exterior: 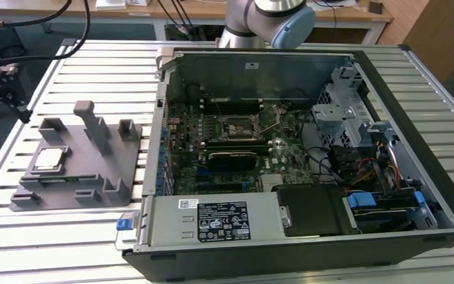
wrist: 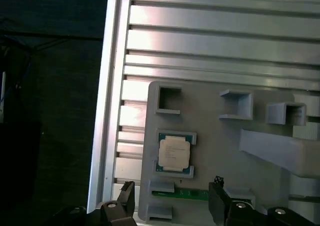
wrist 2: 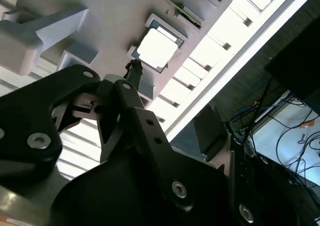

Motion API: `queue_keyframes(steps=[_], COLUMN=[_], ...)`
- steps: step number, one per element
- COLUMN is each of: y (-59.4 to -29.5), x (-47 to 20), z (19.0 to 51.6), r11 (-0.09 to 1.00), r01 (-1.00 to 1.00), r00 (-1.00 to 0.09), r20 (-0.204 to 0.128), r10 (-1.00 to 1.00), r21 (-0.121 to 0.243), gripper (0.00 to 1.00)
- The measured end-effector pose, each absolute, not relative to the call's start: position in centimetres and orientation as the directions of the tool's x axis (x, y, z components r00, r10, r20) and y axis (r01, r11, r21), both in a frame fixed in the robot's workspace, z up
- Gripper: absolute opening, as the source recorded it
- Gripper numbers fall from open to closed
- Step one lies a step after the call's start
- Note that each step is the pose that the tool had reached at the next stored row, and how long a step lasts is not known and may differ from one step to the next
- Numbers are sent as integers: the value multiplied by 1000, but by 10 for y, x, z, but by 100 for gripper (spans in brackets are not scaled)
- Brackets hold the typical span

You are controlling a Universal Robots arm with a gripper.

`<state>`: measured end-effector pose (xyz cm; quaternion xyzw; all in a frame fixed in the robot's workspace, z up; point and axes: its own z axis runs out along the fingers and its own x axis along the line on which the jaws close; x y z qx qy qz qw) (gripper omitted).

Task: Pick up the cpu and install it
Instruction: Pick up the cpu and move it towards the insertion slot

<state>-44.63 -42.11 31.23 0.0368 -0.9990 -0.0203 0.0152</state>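
In the exterior view, a grey block (exterior: 85, 177) sits on the slatted worktop (exterior: 54, 236), to the exterior view's left of the open computer (exterior: 290, 71). The chip (exterior: 49, 158) lies flat in a little pocket on the block, so it cannot slide away. Inside the computer, the green board (exterior: 187, 127) has a dark square socket (exterior: 239, 125). The socket looks bare, so the chip is not in yet.

In the second wrist view, the chip (wrist 2: 157, 48) rests shiny side up. One dark finger (wrist 2: 134, 73) of the tool points toward it from close by.

In the first wrist view, small walls hug the corners of the chip (wrist: 173, 153) to keep it straight. The tool (wrist: 172, 188) hangs near it, not touching. Its two tips stand wide apart with nothing held between them, leaving room for the chip.
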Motion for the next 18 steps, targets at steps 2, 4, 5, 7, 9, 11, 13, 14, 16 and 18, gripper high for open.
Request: queue_keyframes(steps=[2, 4, 5, 7, 9, 11, 13, 14, 16, 18], y=[-421, -422, -422, -422, -422, -422, -422, -422, -422, -422], x=[-446, -446, -446, -446, -446, -446, -446, -446, -446, -446], z=[309, 306, 305, 301, 298, 294, 291, 289, 286, 283], r11=[996, 996, 996, 997, 999, 999, 999, 999, 999, 999], r01=[-79, -81, -81, -68, -34, -9, -9, -9, -8, -9], r00=[-996, -996, -996, -997, -999, -1000, -1000, -1000, -1000, -1000], r20=[29, 29, 29, 27, 27, 26, 26, 26, 26, 26], r10=[-80, -82, -82, -69, -35, -10, -10, -10, -9, -10], r21=[41, 39, 39, 38, 38, 38, 38, 38, 38, 38], gripper=[70, 70, 70, 70, 70, 70, 70, 70, 70, 70])
